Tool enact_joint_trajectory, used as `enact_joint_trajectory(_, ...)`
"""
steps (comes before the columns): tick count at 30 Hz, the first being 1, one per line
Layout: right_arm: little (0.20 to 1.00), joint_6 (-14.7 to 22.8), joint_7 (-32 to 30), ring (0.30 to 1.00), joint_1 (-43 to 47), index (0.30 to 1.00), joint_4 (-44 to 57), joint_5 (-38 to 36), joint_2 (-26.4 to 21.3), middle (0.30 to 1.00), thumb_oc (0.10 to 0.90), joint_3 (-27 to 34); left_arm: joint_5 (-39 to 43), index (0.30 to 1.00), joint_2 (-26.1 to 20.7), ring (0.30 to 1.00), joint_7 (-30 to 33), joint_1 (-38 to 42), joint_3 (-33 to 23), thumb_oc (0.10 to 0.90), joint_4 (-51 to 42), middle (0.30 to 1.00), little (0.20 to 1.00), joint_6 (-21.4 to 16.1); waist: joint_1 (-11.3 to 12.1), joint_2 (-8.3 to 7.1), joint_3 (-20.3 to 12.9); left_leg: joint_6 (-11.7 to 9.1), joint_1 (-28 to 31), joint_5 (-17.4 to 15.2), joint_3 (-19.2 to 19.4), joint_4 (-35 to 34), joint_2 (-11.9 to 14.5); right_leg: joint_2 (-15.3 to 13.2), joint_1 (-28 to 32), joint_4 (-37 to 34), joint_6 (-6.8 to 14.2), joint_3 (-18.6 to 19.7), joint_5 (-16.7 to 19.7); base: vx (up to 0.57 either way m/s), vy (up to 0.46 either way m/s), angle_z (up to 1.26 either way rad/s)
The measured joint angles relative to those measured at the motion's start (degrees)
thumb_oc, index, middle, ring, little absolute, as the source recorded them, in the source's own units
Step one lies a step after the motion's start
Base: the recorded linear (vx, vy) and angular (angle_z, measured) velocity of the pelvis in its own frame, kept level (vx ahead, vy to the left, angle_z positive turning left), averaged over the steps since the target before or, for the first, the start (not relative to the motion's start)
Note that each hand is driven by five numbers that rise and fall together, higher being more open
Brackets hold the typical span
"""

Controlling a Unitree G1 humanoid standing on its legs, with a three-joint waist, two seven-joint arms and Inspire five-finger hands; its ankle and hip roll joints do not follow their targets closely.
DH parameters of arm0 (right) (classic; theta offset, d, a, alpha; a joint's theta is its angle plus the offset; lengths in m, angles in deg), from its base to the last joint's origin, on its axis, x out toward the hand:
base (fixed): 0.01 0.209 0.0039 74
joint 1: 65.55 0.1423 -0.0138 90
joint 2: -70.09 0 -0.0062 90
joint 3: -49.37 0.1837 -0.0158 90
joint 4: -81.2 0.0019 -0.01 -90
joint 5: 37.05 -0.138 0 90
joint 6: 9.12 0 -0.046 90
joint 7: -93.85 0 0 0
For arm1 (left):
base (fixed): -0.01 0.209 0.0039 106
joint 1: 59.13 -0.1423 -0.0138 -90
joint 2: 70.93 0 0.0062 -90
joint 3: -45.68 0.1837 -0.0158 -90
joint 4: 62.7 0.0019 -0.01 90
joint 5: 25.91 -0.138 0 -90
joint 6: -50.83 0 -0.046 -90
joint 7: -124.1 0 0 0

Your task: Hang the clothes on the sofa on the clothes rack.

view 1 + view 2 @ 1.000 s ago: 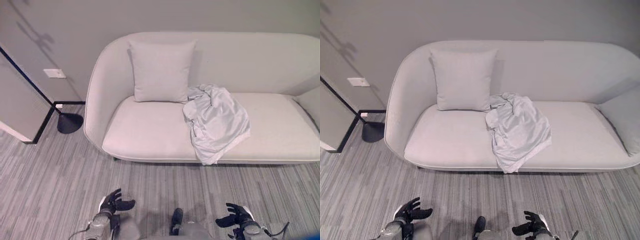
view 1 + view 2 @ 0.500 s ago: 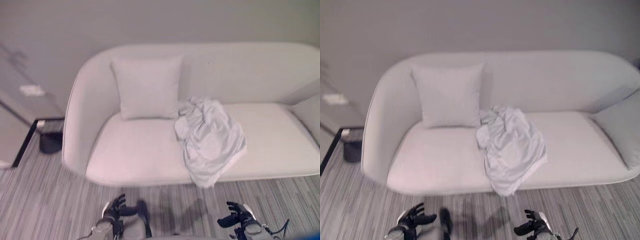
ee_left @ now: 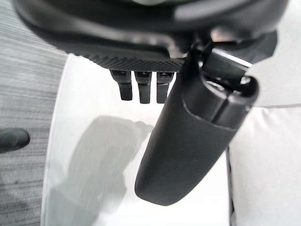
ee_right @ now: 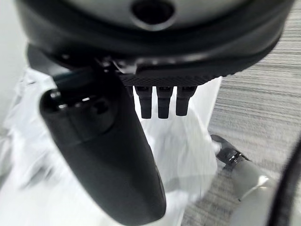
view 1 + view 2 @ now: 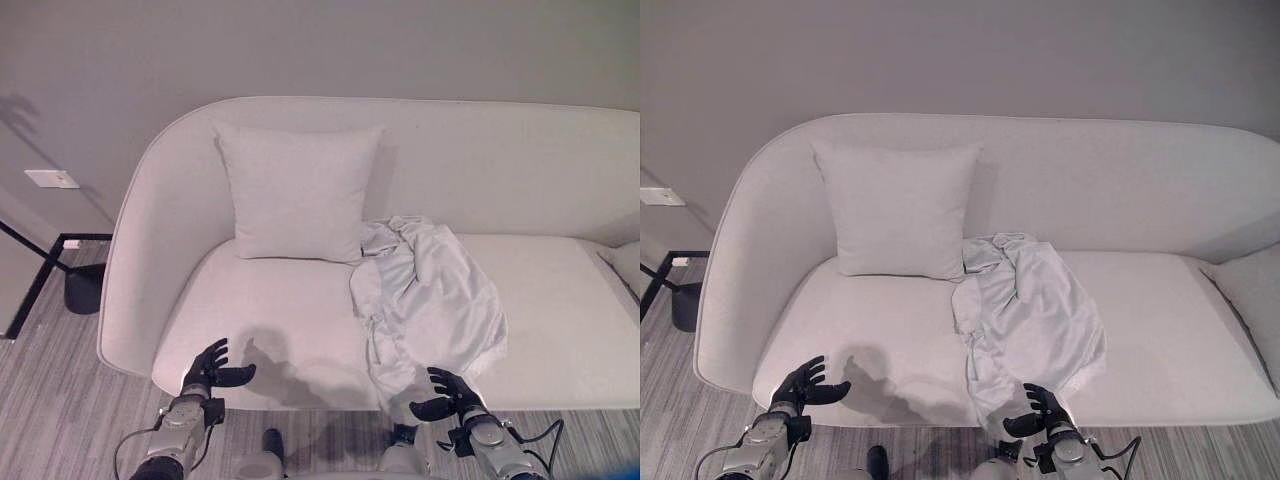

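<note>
Crumpled pale grey-white garment of thin, slightly shiny cloth [image 5: 428, 300] lies in a heap on the seat of the long light-grey upholstered sofa with a rounded back [image 5: 520, 170], about mid-seat. Its upper part bunches just beside the square light-grey cushion [image 5: 298, 192] that leans on the backrest; its lower edge drapes over the seat's front lip, so there is a loose hanging hem to take hold of.

Neither hand holds anything. Left hand [image 5: 209, 368] hovers over the bare seat near the front edge, well apart from the garment, fingers spread and relaxed, thumb out; the left wrist view shows straight fingers [image 3: 142, 87] above empty cushion surface. Right hand [image 5: 446, 391] sits just in front of the garment's hanging hem, fingers loosely released; the right wrist view shows the fingers [image 4: 162, 101] extended over the white cloth, apparently not touching it.

Judgement: this is the approach stage, with nothing picked up yet. Both hands are held low and ready in front of the sofa, and the right one is lined up with the garment because it is the nearer one to grab. Next move probably calls for reaching in and closing on a fold; thin slippery cloth may slide out of a shallow pinch.

Dark round floor-stand base with a thin black pole [image 5: 82, 288] stands on the striped grey carpet [image 5: 50, 400] beside the sofa's end; whether it belongs to the rack, I cannot tell.
</note>
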Motion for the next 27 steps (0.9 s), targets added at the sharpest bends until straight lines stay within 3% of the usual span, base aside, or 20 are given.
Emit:
enact_joint_trajectory(2,0.900,-0.05,-0.01,0.900,-0.54,0.900,0.23,0.02,-2.92,0.900,0.800,0.71,0.01,0.900,3.50,0.900,-0.25,-0.71,0.67,0.800,-0.09,0.900,0.900,0.11,-0.23,2.52,0.31,-0.78,-0.50,0.28,0.90,1.75,3.30,3.21,0.42,0.24,-1.35,-0.55,-1.34,0.07,-0.416,-0.05)
enact_joint_trajectory(5,0.900,-0.25,0.00,0.900,-0.54,0.900,0.99,0.06,-6.42,0.900,0.800,1.39,0.05,0.900,5.88,0.900,-0.39,-0.65,0.83,0.800,-0.99,0.900,0.900,0.04,-1.38,3.29,0.43,-1.34,-1.11,0.24,1.40,3.26,5.18,4.61,0.29,1.11,-1.87,-1.08,-2.66,0.10,-0.525,0.02)
enact_joint_trajectory(7,0.900,-0.43,0.13,0.900,-0.17,0.900,1.23,0.39,-7.22,0.900,0.800,1.42,0.05,0.900,5.44,0.900,-0.95,-0.09,0.46,0.800,-2.09,0.900,0.900,-0.26,-1.59,2.77,0.72,-1.60,-2.03,0.17,1.29,4.80,6.38,5.57,-0.34,2.13,-2.27,-1.24,-3.48,0.12,-0.619,0.03)
enact_joint_trajectory(8,0.900,-0.45,0.23,0.900,-0.17,0.900,1.70,0.46,-7.10,0.900,0.800,1.77,0.05,0.900,5.08,0.900,-1.23,1.30,0.40,0.800,-1.88,0.900,0.900,-0.38,-1.60,2.99,1.71,-2.68,-4.57,-0.46,0.99,8.82,8.35,6.98,-2.04,6.19,-5.00,-1.57,-6.02,0.22,-0.631,0.31)
enact_joint_trajectory(9,0.900,-0.50,0.32,0.900,-0.83,0.900,2.26,0.46,-5.99,0.900,0.800,2.10,0.05,0.900,3.96,0.900,-1.34,2.21,0.09,0.800,-2.00,0.900,0.900,-0.40,-1.66,1.82,2.33,-2.21,-7.10,-0.12,0.15,12.86,8.71,6.91,-3.45,10.78,-5.02,-1.18,-9.07,0.24,-0.575,0.52)
enact_joint_trajectory(10,0.900,-0.60,0.32,0.900,-2.05,0.900,2.99,0.45,-5.42,0.900,0.800,2.34,0.03,0.900,3.42,0.900,-1.39,2.19,0.33,0.800,-2.06,0.900,0.900,-0.36,-1.36,1.69,2.50,-1.78,-8.14,0.23,0.63,15.70,9.99,6.91,-3.14,12.71,-5.30,-1.75,-11.04,0.29,-0.698,0.57)
enact_joint_trajectory(12,0.900,-0.36,0.32,0.900,-3.78,0.900,4.71,0.44,-5.02,0.900,0.800,2.88,-0.03,0.900,2.82,0.900,-1.49,1.70,0.59,0.800,-2.21,0.900,0.900,-0.30,-0.75,1.70,3.09,0.37,-9.08,1.99,2.46,20.42,11.88,7.38,-3.07,17.53,-6.79,-1.93,-14.64,0.17,-0.544,0.30)
enact_joint_trajectory(13,0.900,-0.45,0.29,0.900,-2.80,0.900,4.44,0.52,-5.04,0.900,0.800,1.59,-0.01,0.900,2.08,0.900,-1.57,-0.45,-0.41,0.800,-2.33,0.900,0.900,-0.18,0.11,1.14,3.65,1.93,-10.51,6.64,1.67,24.34,12.23,7.63,-2.58,18.17,-8.09,-1.82,-15.87,0.05,-0.173,-0.02)
enact_joint_trajectory(14,0.900,-0.37,0.25,0.900,-3.01,0.900,4.44,0.58,-5.04,0.900,0.800,1.71,0.07,0.900,1.92,0.900,-1.37,-0.34,-0.18,0.800,-2.35,0.900,0.900,0.08,0.36,0.18,4.15,0.93,-12.06,8.66,-0.80,25.97,11.59,7.08,-2.20,17.26,-8.20,-1.19,-15.93,0.16,-0.149,-0.10)
enact_joint_trajectory(15,0.900,-0.55,0.02,0.900,-2.16,0.900,4.27,1.64,-5.60,0.900,0.800,1.56,0.23,0.900,2.27,0.900,-1.37,-1.29,-0.03,0.800,-1.86,0.900,0.900,1.07,0.78,0.13,4.15,-0.67,-14.60,9.24,-4.11,27.88,8.51,6.94,0.26,12.03,-7.81,-1.66,-15.76,0.20,-0.134,-0.04)
enact_joint_trajectory(16,0.900,-0.59,-0.15,0.900,-2.24,0.900,4.09,2.50,-5.99,0.900,0.800,1.64,0.41,0.900,3.24,0.900,-1.26,-1.38,0.25,0.800,-1.57,0.900,0.900,1.37,0.50,0.25,4.06,-1.41,-14.65,7.75,-4.00,25.53,5.60,7.54,2.25,6.74,-5.69,-1.32,-15.67,0.27,-0.148,0.09)
enact_joint_trajectory(17,0.900,-0.63,-0.11,0.900,-2.45,0.900,4.47,2.56,-7.42,0.900,0.800,1.64,0.57,0.900,5.09,0.900,-1.00,-1.97,0.37,0.800,-2.48,0.900,0.900,1.08,0.83,3.01,3.57,-0.73,-15.50,8.31,-1.43,21.22,6.39,9.89,1.44,12.25,-7.41,-0.07,-16.23,0.21,-0.034,0.38)
enact_joint_trajectory(18,0.900,-0.73,-0.14,0.900,-3.28,0.900,4.88,2.54,-7.26,0.900,0.800,1.61,0.69,0.900,4.38,0.900,-1.46,-3.22,0.84,0.800,-5.32,0.900,0.900,0.59,0.18,2.64,2.82,-1.36,-16.69,9.73,-0.24,18.83,5.43,9.58,0.87,19.15,-8.78,0.89,-19.72,0.22,0.017,0.64)
enact_joint_trajectory(19,0.900,-1.28,-0.49,0.900,-3.22,0.900,4.21,2.56,-7.10,0.900,0.800,1.95,0.67,0.900,5.20,0.900,-1.49,-2.81,0.87,0.800,-5.73,0.900,0.900,0.88,-0.42,3.55,2.78,-1.57,-16.56,8.51,2.00,13.36,5.03,11.44,2.49,16.99,-9.25,0.07,-21.24,0.25,0.055,0.61)
enact_joint_trajectory(21,0.900,-1.72,-0.90,0.900,-3.05,0.900,4.26,2.55,-5.72,0.900,0.800,1.75,0.66,0.900,5.13,0.900,-1.63,-2.64,0.86,0.800,-6.09,0.900,0.900,0.94,0.82,1.81,2.54,-0.43,-15.91,9.54,3.48,7.89,1.39,11.39,2.58,15.84,-10.80,0.06,-20.99,0.22,0.099,0.16)
enact_joint_trajectory(23,0.900,-1.54,-1.06,0.900,-2.98,0.900,4.60,2.60,-5.20,0.900,0.800,1.67,0.66,0.900,4.61,0.900,-1.45,-2.70,1.36,0.800,-6.28,0.900,0.900,1.07,1.58,1.06,1.59,-0.21,-14.77,9.64,0.62,4.16,-0.59,11.44,2.56,14.96,-11.02,0.32,-20.91,0.33,0.120,-0.21)
enact_joint_trajectory(25,0.900,-1.65,-1.22,0.900,-3.48,0.900,5.90,2.74,-5.41,0.900,0.800,1.83,0.62,0.900,4.41,0.900,-1.32,-2.93,1.49,0.800,-6.67,0.900,0.900,1.32,1.47,1.47,0.31,0.55,-12.88,9.23,-0.49,4.52,-1.04,11.32,3.09,14.29,-10.97,0.63,-20.91,0.38,0.210,-0.25)
enact_joint_trajectory(27,0.900,-1.62,-1.24,0.900,-3.27,0.900,6.83,3.44,-5.82,0.900,0.800,1.91,0.43,0.900,4.06,0.900,-1.22,-3.25,1.73,0.800,-8.62,0.900,0.900,1.36,2.23,2.48,-0.99,3.13,-8.62,7.48,-0.22,4.29,-1.25,10.71,1.93,16.27,-9.80,2.51,-21.58,0.13,0.186,-0.53)
